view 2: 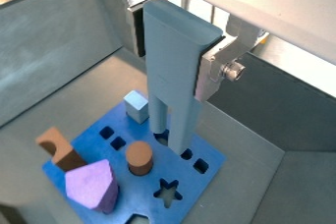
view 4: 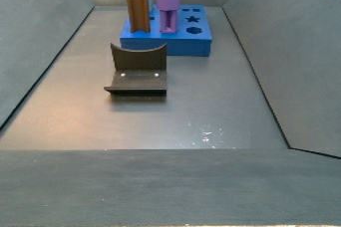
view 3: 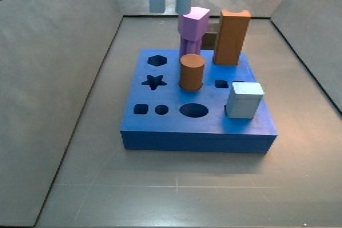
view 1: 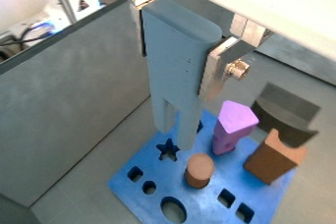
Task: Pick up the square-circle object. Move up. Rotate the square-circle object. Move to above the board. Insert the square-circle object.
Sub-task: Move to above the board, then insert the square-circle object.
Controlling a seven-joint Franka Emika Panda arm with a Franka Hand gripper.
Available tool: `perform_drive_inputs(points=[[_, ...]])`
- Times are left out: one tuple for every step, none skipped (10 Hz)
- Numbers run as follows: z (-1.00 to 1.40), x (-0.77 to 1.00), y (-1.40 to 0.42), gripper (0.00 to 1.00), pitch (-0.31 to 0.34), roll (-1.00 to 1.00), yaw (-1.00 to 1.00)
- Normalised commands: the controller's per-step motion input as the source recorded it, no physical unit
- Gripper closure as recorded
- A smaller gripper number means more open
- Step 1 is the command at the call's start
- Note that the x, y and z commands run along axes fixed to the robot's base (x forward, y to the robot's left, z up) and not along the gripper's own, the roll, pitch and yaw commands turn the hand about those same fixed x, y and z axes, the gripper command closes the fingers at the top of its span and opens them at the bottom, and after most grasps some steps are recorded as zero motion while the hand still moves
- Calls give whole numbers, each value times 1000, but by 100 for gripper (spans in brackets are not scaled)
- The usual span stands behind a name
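A grey walled bin (view 4: 80,102) with a dull grey floor holds the whole scene. Near its far end in a side view sits the board (view 3: 201,132), a thick blue slab with dark holes cut in its top: a star, circles, squares. Several pieces stand in it: a tall orange-brown block (view 3: 233,36), a purple piece (view 3: 195,30) just beside that, a short brown cylinder (view 3: 191,72) near the middle, and a pale cube (view 3: 245,100) at one edge. Well apart from the board, a dark fixture (view 4: 139,69) stands on the floor.

In both wrist views the gripper (view 1: 178,27) hangs above the board, its silver fingers (view 1: 218,66) clamped on the upper part of the square-circle object (view 2: 174,71). This long grey-blue peg hangs upright, its lower end well above the board's top face. The tip has not entered a hole. In a side view only a pale strip of the peg shows at the top edge.
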Motion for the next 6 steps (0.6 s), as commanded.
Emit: perform_drive_inputs(points=[[10,75,-37,100,131,156,211],[-17,0,0,100,-21,0,0],[-283,0,0,100,0,40,0],[-666,-29,-137,100,-56,69,0],[-837,-54,-311,100,-160,13,0],[-626,-77,-380,100,-257,-49,89]])
